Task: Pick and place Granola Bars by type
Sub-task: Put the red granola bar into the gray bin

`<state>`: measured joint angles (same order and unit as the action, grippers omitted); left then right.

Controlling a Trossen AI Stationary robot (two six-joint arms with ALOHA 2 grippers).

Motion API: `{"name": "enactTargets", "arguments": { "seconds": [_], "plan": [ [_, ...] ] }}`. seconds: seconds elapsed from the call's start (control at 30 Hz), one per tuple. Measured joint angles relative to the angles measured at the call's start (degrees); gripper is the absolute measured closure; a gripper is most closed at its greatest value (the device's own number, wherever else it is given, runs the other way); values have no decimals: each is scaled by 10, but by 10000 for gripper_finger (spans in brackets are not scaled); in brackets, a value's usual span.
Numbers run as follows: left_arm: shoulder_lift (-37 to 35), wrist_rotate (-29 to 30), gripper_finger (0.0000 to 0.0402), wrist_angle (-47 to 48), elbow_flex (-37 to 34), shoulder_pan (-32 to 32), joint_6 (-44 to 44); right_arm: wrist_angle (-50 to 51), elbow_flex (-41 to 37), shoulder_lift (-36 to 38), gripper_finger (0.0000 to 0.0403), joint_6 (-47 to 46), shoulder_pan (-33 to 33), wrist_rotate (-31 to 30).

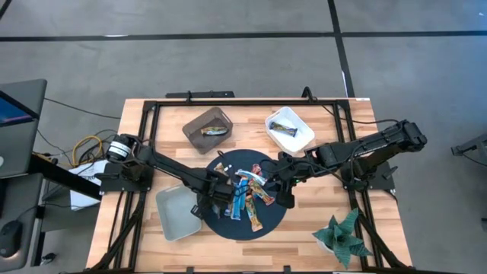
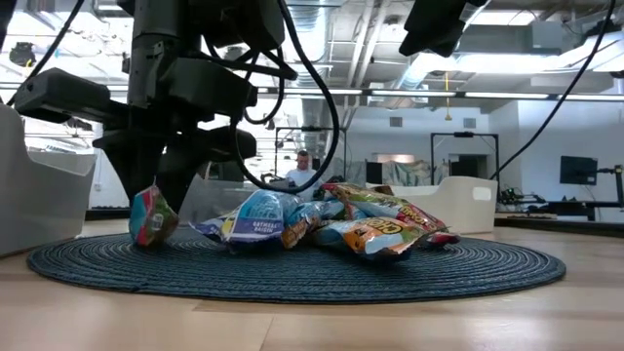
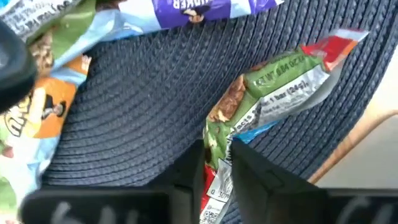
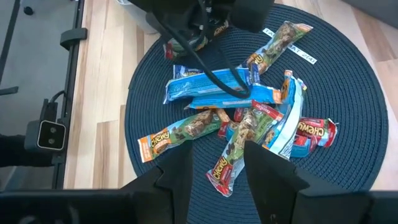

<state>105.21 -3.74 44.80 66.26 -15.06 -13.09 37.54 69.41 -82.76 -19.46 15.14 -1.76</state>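
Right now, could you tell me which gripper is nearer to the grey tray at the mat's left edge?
Left. The left gripper is shut on a granola bar at the mat's left side, just beside the grey tray. The right gripper hovers over the pile, farther from it.

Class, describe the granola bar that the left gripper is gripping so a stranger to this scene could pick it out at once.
Start at the round dark woven mat in the middle of the wooden table. At its left edge, the left gripper has its fingers closed on one green-wrapped bar. Unlike the bars heaped at the mat's centre, it lies apart and has a red end.
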Motion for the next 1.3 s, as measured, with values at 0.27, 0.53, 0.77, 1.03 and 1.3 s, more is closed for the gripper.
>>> {"name": "enactTargets", "arguments": {
  "seconds": [0.27, 0.53, 0.77, 1.03, 1.3],
  "plan": [
    [-1, 0, 394, 18, 9, 2, 31, 0, 0, 0, 269, 0, 0, 0],
    [-1, 63, 399, 105, 94, 2, 48, 0, 0, 0, 269, 13, -2, 0],
    [-1, 77, 399, 250, 199, -2, 77, 0, 0, 0, 269, 34, -3, 2],
    [-20, 86, 400, 427, 243, -49, 143, 2, 0, 0, 269, 50, -7, 2],
    [-76, 88, 400, 430, 208, -126, 262, 4, 0, 0, 269, 60, -11, 2]
  ]
}}
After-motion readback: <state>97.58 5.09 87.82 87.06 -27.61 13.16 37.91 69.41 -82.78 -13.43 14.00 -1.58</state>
